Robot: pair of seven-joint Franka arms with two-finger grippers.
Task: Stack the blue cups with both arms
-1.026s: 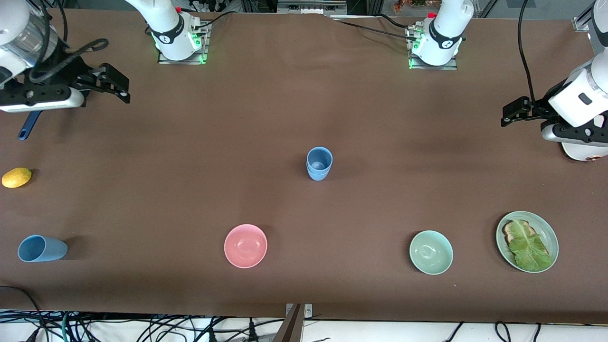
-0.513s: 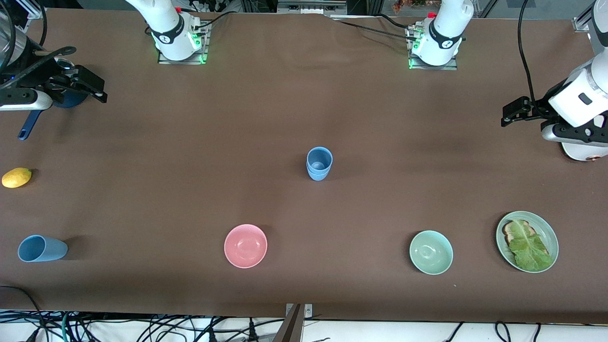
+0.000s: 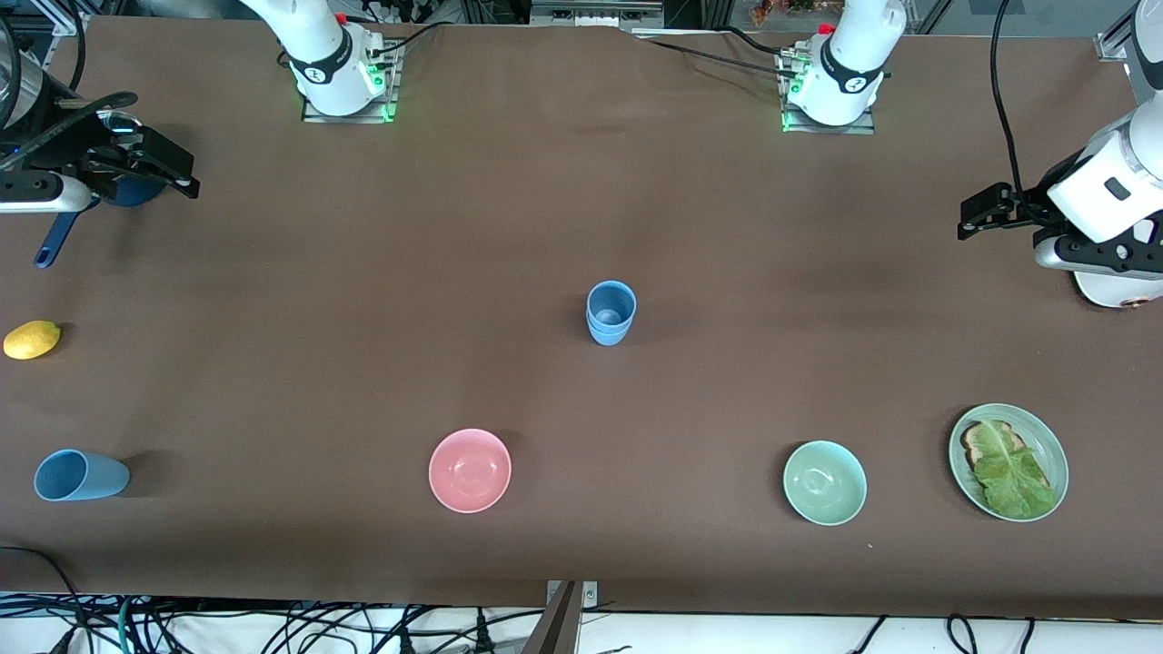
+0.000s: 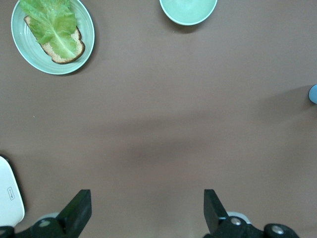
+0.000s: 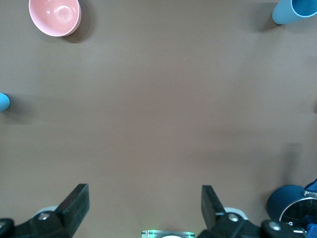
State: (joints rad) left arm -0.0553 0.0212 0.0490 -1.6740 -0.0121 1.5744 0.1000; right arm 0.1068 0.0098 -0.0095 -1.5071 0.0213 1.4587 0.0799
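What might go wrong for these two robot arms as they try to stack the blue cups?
The lone blue cup lies on its side near the right arm's end of the table, so it may roll when gripped. The stacked blue cups stand upright mid-table and could tip if bumped. The right gripper and left gripper, both open and empty, hang over opposite table ends, so each has a long reach.

The right hand [image 3: 186,173] has drawn back toward the right arm's end of the table, so that less of the arm shows in the front view than a second ago. A dark blue saucepan [image 3: 127,189], whose body the hand covered before, now shows under it. The left hand [image 3: 970,216] has shifted only very slightly.
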